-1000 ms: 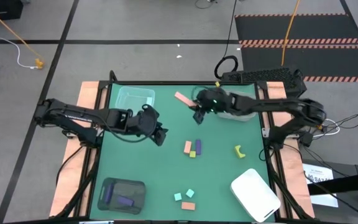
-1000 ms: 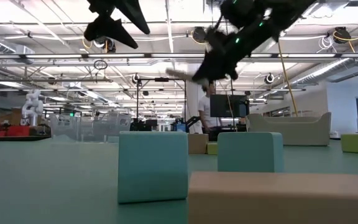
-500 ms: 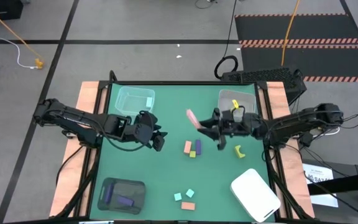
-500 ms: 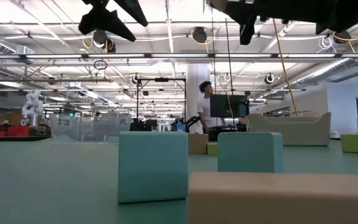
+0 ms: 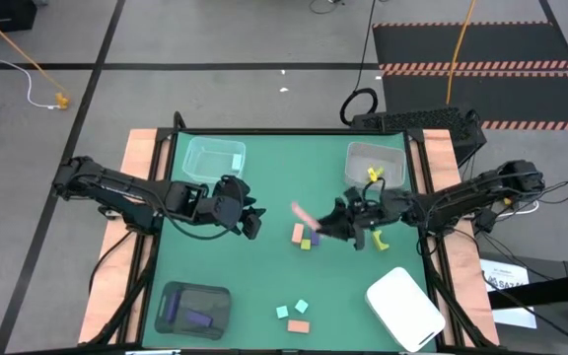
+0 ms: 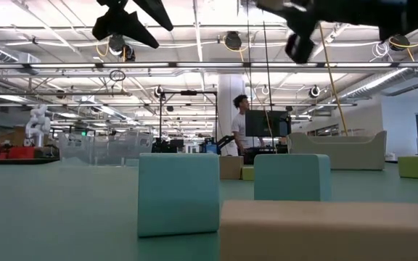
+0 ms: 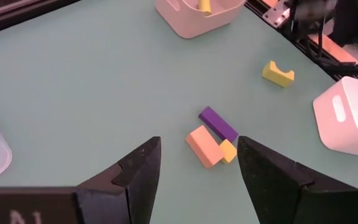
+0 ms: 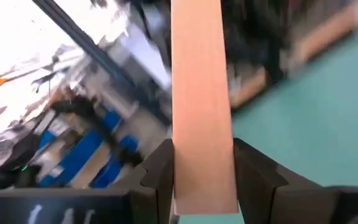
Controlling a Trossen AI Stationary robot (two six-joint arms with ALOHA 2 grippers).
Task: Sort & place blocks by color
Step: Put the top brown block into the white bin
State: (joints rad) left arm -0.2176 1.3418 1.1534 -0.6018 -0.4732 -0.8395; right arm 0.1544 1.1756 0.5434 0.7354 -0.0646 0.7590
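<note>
One pink bar (image 8: 201,93), probably light, rigid and best pinched across flat sides, sits clamped in the right gripper (image 5: 325,224) above the purple block (image 5: 314,233); left gripper (image 5: 251,221) gapes empty.

room behind the salmon bar (image 8: 201,106) is blurred, perhaps shelving.

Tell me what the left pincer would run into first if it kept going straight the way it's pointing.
Probably the small cluster ahead: the left pincer points at the salmon-pink block, near a purple bar and small yellow-green cube. Depth is uncertain.
</note>
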